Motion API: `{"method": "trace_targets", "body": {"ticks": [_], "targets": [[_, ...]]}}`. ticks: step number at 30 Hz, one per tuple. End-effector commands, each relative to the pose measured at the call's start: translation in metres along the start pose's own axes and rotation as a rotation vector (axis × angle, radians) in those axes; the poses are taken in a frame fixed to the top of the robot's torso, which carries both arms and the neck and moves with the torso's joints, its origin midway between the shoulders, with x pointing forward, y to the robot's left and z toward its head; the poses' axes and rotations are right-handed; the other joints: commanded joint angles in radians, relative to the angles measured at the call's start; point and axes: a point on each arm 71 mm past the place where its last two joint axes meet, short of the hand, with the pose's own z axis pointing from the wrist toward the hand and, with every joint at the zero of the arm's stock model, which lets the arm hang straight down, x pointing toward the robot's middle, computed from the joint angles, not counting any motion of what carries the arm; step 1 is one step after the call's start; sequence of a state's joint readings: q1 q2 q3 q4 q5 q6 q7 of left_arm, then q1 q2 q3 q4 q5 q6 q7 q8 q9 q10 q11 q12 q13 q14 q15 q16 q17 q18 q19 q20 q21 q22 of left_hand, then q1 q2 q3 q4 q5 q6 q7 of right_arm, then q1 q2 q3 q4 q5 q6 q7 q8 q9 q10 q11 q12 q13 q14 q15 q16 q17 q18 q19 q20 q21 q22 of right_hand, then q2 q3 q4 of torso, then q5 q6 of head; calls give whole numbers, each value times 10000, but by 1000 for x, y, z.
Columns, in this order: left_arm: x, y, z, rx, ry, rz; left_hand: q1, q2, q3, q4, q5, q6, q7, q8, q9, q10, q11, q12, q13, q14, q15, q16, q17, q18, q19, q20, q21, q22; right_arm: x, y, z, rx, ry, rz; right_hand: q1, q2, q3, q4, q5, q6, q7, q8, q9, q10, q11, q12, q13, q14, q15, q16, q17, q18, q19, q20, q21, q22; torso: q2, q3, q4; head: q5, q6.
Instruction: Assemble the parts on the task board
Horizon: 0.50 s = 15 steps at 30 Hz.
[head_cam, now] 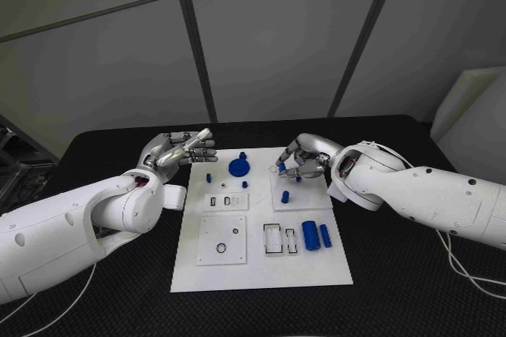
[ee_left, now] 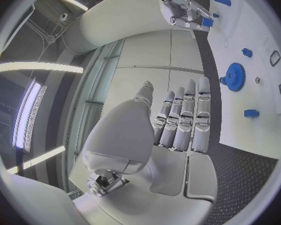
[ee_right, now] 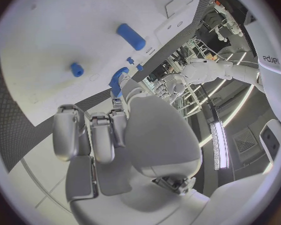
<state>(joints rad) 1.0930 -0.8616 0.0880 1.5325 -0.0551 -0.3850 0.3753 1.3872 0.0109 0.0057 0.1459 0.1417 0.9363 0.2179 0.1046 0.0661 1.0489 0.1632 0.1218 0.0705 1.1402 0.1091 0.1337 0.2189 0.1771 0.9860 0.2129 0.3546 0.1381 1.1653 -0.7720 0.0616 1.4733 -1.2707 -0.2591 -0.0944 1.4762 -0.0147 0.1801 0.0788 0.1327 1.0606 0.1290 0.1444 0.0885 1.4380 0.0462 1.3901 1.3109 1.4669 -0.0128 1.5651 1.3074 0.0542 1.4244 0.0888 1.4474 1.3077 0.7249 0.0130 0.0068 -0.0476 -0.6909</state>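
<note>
Seen from the head: white task board [head_cam: 316,275] lying mid-table, long side running away from the robot, on the black table [head_cam: 422,308]. Near its far edge, a blue gear [head_cam: 238,166] standing on a post, small blue pegs [head_cam: 209,178] just beside it toward the left edge, another peg [head_cam: 284,197] upright nearer the right edge. Toward the near right corner, a blue cylinder [head_cam: 311,235] and a thinner blue bar [head_cam: 326,236] lying side by side, next to open rectangular slots, probably waiting to be seated. Left hand [head_cam: 181,151] raised off the far left corner, fingers stretched out and apart, grasping nothing, likely parked clear of the work. Right hand [head_cam: 300,161] hovering over the far right part of the board, fingertips pinched on a small blue part [head_cam: 281,167], apparently carried toward its socket. From the left wrist: own fingers [ee_left: 184,117] straight and released, the gear [ee_left: 234,76] beyond them on the board, the right hand [ee_left: 184,7] farther off with the blue part [ee_left: 207,22] at its fingertips. From the right wrist: fingers [ee_right: 93,135] curled downward over the board, a blue piece [ee_right: 117,80] showing just past them, a standing cylinder [ee_right: 131,36] and a short peg [ee_right: 77,69] well apart beyond; grip itself hard to judge here.
</note>
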Motion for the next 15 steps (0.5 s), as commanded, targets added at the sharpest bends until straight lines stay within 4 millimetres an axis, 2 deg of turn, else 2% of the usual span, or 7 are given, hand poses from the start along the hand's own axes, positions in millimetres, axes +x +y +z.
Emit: {"method": "trace_targets", "body": {"ticks": [1, 10, 15], "targets": [[-1, -2, 1, 113, 91, 42, 48, 27, -5, -48, -51, 9, 70, -65, -5, 11, 31, -65, -6, -5, 28, -46, 9, 46, -53, 24, -67, -16, 5, 13, 6, 210, -154, 107, -14, 102, 77, -13, 88, 18, 1, 71, 17, -70, 1, -74, 790, 1017, -88, 15, 2536, -54, 34, 8, 56, 395, -11, -9, 26, 137, -65], [-5, -1, 2, 121, -10, 92, 48, 27, -5, -48, -51, 9, 70, -65, -5, 11, 31, -65, -6, -5, 28, -46, 9, 46, -53, 24, -67, -16, 23, 48, 23, -291, 44, 243, -23, 102, 78, -11, 104, 14, 3, 70, 16, -79, 2, -87, 778, 1015, -88, 12, 2527, -53, 31, 8, 54, 391, 3, -25, 29, 373, -119], [-7, -1, 3, 117, -61, 114, 48, 27, -5, -48, -51, 9, 70, -65, -5, 11, 31, -65, -6, -5, 28, -46, 9, 46, -53, 24, -67, -16, 34, 64, 32, -372, 209, 328, -48, 108, 88, -6, 158, -2, 7, 65, 12, -133, 4, -163, 710, 1011, -86, 5, 2511, -52, 28, 8, 50, 386, 21, -14, 17, 451, -160]]}}
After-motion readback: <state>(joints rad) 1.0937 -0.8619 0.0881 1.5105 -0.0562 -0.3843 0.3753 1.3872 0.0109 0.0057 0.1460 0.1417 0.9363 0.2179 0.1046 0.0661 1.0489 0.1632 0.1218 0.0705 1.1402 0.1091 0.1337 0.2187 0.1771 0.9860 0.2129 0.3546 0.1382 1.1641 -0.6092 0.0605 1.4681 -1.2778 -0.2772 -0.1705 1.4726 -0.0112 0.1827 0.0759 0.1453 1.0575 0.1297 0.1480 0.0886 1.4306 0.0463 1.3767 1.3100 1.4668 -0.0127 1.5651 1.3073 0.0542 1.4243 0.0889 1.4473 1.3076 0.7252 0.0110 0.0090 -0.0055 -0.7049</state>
